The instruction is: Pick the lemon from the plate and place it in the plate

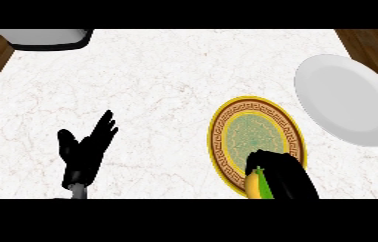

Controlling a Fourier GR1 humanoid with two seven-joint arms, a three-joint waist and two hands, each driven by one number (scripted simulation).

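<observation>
**Lemon grasped over the patterned plate; transfer not yet made**

Head view, looking down on the marble counter. The right hand, entering from the counter's near edge at the right, is curled round the lemon, a yellow body with a green streak showing at the hand's left side. Hand and lemon lie over the near rim of the gold-bordered patterned plate, which stands toward the counter's near right. Whether the lemon is lifted off this plate or touching it cannot be told from this view. The plain white plate, partly cut by the counter's right edge, holds nothing visible and sits just beyond the patterned one, apart from it. Judged from this layout, the grasp is made, while carrying the lemon to the white plate and releasing it remain. The left hand rests near the counter's near-left edge, fingers spread and pointing away, holding nothing. A grey object occupies the far-left corner.
</observation>
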